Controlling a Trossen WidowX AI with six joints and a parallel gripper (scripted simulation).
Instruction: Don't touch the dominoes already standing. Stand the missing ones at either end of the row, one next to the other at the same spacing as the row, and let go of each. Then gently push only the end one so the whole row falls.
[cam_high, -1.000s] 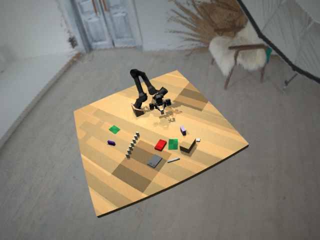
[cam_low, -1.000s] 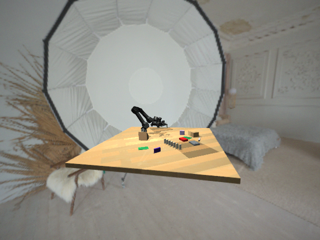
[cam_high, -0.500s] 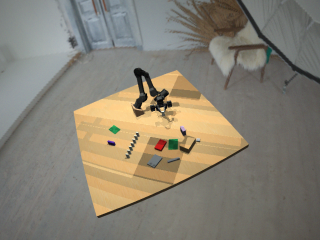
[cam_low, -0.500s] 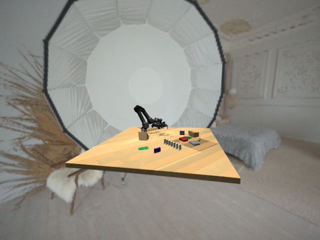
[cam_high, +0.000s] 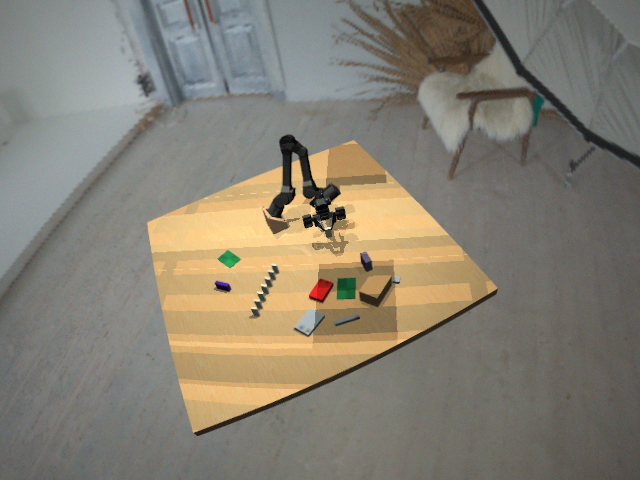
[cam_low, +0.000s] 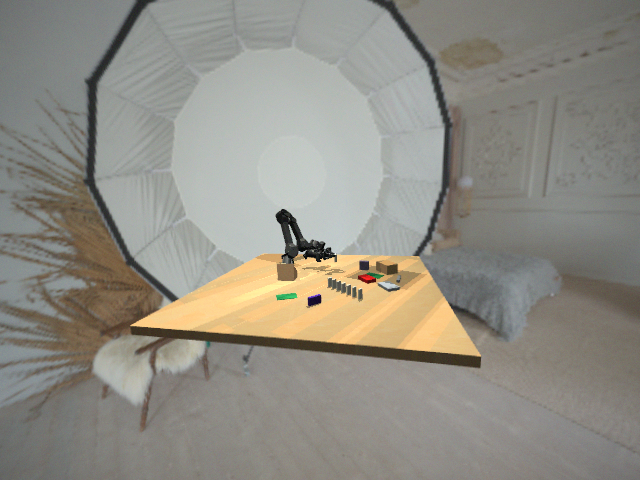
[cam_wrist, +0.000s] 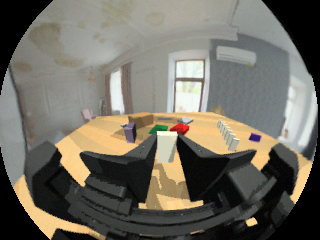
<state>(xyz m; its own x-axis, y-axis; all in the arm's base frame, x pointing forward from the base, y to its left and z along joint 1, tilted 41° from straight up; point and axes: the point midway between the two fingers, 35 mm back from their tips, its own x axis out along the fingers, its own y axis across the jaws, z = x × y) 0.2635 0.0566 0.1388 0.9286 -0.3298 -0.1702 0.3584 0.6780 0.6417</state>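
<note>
My gripper (cam_high: 328, 231) (cam_low: 334, 256) (cam_wrist: 166, 135) is shut on a white domino (cam_wrist: 166, 150), which hangs upright between the fingertips above the table, near the arm's base. The row of several white dominoes (cam_high: 264, 289) (cam_low: 348, 289) (cam_wrist: 233, 144) stands upright, evenly spaced, well away from the gripper; it is to the right in the wrist view. A small whitish piece (cam_high: 396, 280) lies beside the brown box; whether it is a domino I cannot tell.
A purple block (cam_high: 366, 260) (cam_wrist: 130, 132), brown box (cam_high: 375, 290) (cam_low: 386, 267), green square (cam_high: 346, 288), red block (cam_high: 321, 290), pale slab (cam_high: 309, 322) and grey bar (cam_high: 346, 319) lie on one side of the row. A violet block (cam_high: 222, 285) and another green square (cam_high: 229, 258) lie on the other.
</note>
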